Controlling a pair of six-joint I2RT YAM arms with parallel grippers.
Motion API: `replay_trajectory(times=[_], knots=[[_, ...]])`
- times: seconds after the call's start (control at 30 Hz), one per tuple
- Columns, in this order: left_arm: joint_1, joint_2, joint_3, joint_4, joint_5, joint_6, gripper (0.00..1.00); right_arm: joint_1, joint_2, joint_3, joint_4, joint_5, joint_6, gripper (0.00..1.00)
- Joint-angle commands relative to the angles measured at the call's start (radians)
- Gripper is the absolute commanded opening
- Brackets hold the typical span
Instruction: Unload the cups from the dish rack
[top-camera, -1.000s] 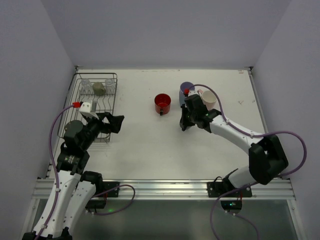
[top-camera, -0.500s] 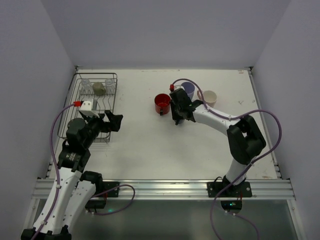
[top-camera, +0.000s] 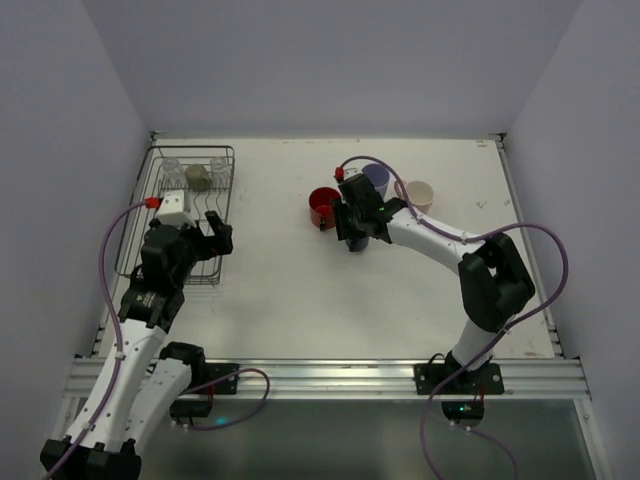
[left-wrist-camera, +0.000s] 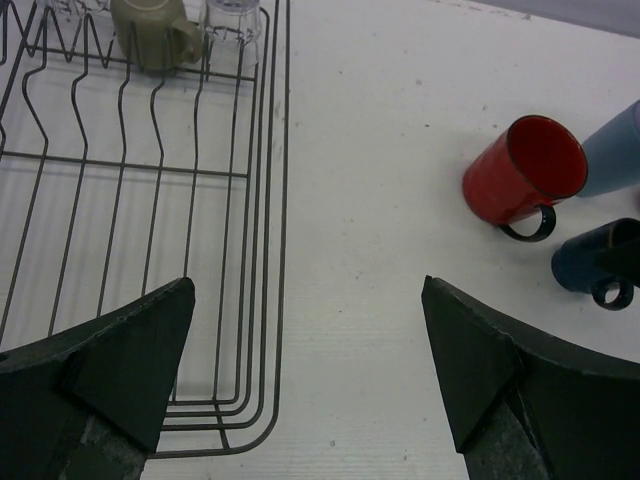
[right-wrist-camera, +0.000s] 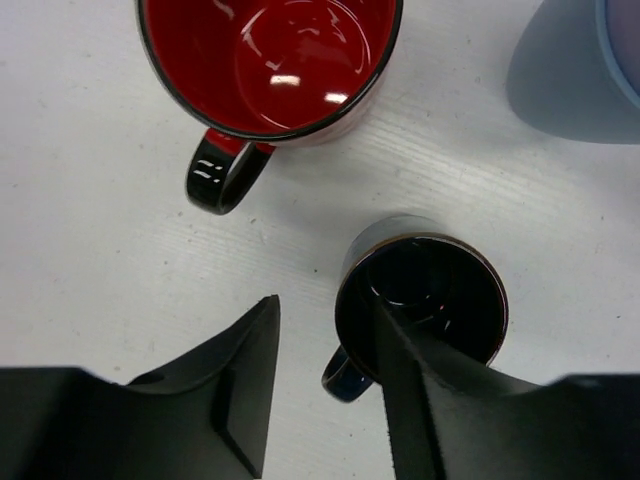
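The dish rack (top-camera: 150, 215) sits on the tabletop (top-camera: 280, 300) at far left. Its far end holds two clear glasses (top-camera: 170, 168) and a beige-olive mug (top-camera: 198, 177). The left gripper (left-wrist-camera: 307, 290) hovers over the rack's near right corner, jaws spread fully wide and holding nothing.

Right of centre, four cups stand upright on the tabletop:
- red mug (top-camera: 325, 206);
- dark blue cup (right-wrist-camera: 420, 300), just beside the red mug;
- lavender tumbler (top-camera: 376, 178);
- pale pink mug (top-camera: 418, 195), rightmost.

The right gripper (right-wrist-camera: 325, 310) is directly over the dark blue cup. Its jaws are partly open and straddle the handle-side wall. The outer finger stands clear of the cup, so nothing is clamped.
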Motion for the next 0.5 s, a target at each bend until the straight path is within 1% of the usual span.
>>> replay_trajectory(times=[0.0,0.03,0.1,0.13,0.2,0.23,0.3,0.33,0.4,0.43,0.47], knots=[[-0.002,0.061,0.086,-0.008,-0.068,-0.011,1.00,0.005,-0.138,0.010,0.007,-0.045,-0.023,0.48],[-0.002,0.092,0.103,-0.008,-0.075,-0.023,1.00,0.005,-0.160,0.004,0.010,-0.053,-0.023,0.51],[-0.002,0.127,0.159,0.006,-0.104,-0.033,1.00,0.008,-0.210,-0.026,0.025,-0.088,-0.009,0.52],[-0.002,0.178,0.181,0.013,-0.116,-0.043,1.00,0.008,-0.268,-0.040,0.035,-0.102,-0.005,0.53],[-0.001,0.238,0.251,0.020,-0.133,-0.057,0.98,0.011,-0.325,-0.097,0.068,-0.124,0.012,0.54],[0.002,0.303,0.274,0.026,-0.136,-0.065,0.97,0.013,-0.385,-0.115,0.081,-0.137,0.015,0.54],[0.013,0.374,0.342,0.041,-0.156,-0.073,0.96,0.014,-0.444,-0.183,0.128,-0.148,0.029,0.54],[0.019,0.444,0.365,0.046,-0.162,-0.079,0.95,0.014,-0.471,-0.203,0.142,-0.159,0.032,0.54],[0.036,0.512,0.431,0.072,-0.173,-0.082,0.91,0.014,-0.543,-0.250,0.173,-0.183,0.050,0.53],[0.039,0.582,0.454,0.085,-0.188,-0.082,0.89,0.017,-0.565,-0.284,0.183,-0.211,0.058,0.52],[0.044,0.620,0.500,0.089,-0.209,-0.083,0.84,0.017,-0.609,-0.299,0.211,-0.235,0.063,0.52]])
